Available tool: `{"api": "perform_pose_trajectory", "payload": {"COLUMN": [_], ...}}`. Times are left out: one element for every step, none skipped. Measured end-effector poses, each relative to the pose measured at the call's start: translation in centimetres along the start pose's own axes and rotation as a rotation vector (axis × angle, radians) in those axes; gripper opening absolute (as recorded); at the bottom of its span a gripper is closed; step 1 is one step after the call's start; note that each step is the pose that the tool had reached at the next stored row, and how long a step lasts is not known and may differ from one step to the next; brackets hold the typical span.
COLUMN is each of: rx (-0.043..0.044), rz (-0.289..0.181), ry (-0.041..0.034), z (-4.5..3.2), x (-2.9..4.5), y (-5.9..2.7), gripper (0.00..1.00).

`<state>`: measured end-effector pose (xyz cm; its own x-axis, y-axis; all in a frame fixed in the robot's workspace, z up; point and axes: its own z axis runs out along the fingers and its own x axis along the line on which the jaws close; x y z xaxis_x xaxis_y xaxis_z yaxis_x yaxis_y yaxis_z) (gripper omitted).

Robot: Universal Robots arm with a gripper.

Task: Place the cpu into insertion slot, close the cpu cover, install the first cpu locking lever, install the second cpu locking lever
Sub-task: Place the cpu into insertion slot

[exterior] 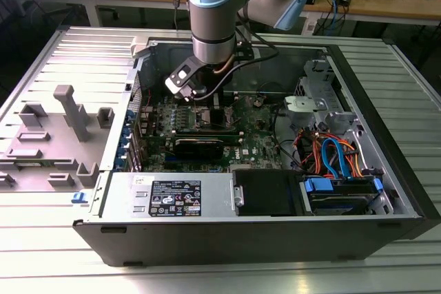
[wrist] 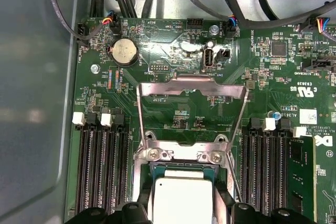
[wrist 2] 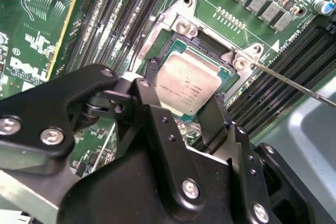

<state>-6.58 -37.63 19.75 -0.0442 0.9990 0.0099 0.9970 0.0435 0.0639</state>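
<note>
1. Open grey metal computer case [exterior: 207,239] lies on its side, exposing the board to the arm above.
2. Black gripper [wrist 2: 186,85]: fingers closed on 2 opposite chip edges.
3. Thin silver window-frame cpu cover [wrist: 157,86] stands hinged up, clearing access.
4. Square silver-edged insertion slot [wrist: 181,153] uncovered.
5. Flat silver-grey cpu [wrist: 181,198] lies in the slot, apparently seated.

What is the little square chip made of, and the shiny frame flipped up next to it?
The cpu has a top that looks like dull grey metal, with a soft matte sheen rather than a mirror shine. The cpu cover seems to be thin bare steel, bright and reflective, with bent edges. The motherboard beneath looks like green coated board, probably fibreglass.
</note>
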Motion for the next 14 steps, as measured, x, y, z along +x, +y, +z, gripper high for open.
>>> {"api": "perform_pose_trajectory", "payload": {"rx": [0.0000, 0.0002, 0.0002, 0.0002, 0.0002, 0.0002, 0.0003, 0.0003, 0.0002, 0.0002, 0.0002, 0.0002, 0.0001, 0.0000], "rz": [0.000, 0.000, 0.000, 0.000, 0.000, 0.000, 0.000, 0.000, 0.000, 0.000, 0.000, 0.000, 0.000, -0.002], "ry": [0.0000, -0.0001, -0.0002, -0.0002, -0.0002, -0.0003, -0.0003, -0.0004, -0.0002, -0.0003, -0.0002, -0.0003, -0.0001, 0.0002], "z": [0.00, 0.00, -0.01, -0.01, -0.01, -0.01, -0.04, -0.08, -0.19, -0.34, -0.42, -0.49, -0.53, -0.53], "x": [0.00, 0.00, 0.00, 0.00, 0.00, 0.00, 0.00, 0.00, 0.00, 0.00, 0.00, 0.00, 0.01, 0.01], "y": [0.00, 0.00, 0.00, 0.00, 0.00, 0.00, 0.00, 0.00, 0.01, 0.02, 0.03, 0.03, 0.04, 0.05], "gripper": [0.62, 0.62, 0.62, 0.62, 0.62, 0.62, 0.62, 0.62, 0.62, 0.62, 0.62, 0.62, 0.62, 0.62]}}
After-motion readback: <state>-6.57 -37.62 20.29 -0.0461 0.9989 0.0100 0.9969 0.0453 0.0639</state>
